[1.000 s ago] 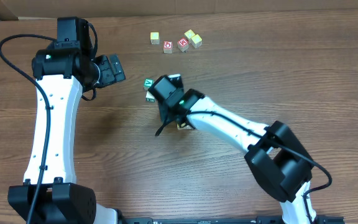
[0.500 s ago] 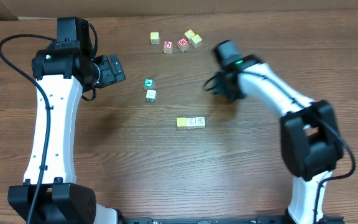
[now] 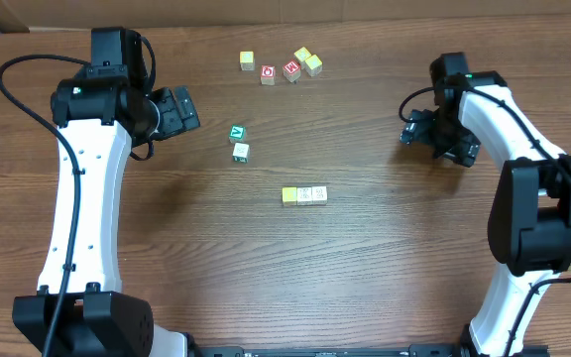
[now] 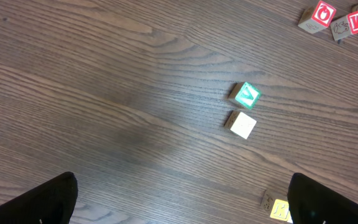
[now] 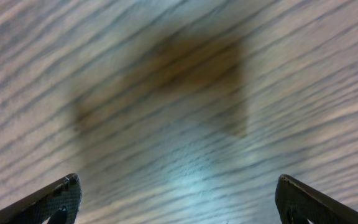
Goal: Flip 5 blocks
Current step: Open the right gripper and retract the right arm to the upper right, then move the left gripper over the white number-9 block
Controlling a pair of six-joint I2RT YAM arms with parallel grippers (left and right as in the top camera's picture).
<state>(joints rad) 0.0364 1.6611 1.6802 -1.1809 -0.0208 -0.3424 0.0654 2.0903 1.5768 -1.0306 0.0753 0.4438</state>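
Observation:
Small wooden blocks lie scattered on the wooden table (image 3: 167, 258). A green block (image 3: 236, 133) (image 4: 247, 95) and a white block (image 3: 241, 152) (image 4: 242, 124) sit close together left of centre. A short row of a yellow block (image 3: 289, 195) (image 4: 280, 210) and two pale blocks (image 3: 312, 194) lies mid-table. Several red and yellow blocks (image 3: 281, 66) (image 4: 331, 17) cluster at the back. My left gripper (image 3: 178, 109) (image 4: 182, 202) hangs open at the left, nothing between its fingers. My right gripper (image 3: 426, 134) (image 5: 179, 199) stands open over bare wood at the right, far from every block.
A cardboard wall (image 3: 266, 12) borders the table's back edge. The left arm's black cable (image 3: 8, 89) loops out at the far left. The right wrist view is blurred and shows only wood grain.
The right arm swung from the mid-table blocks across to the far right, uncovering the yellow and pale row. The left arm has not moved.

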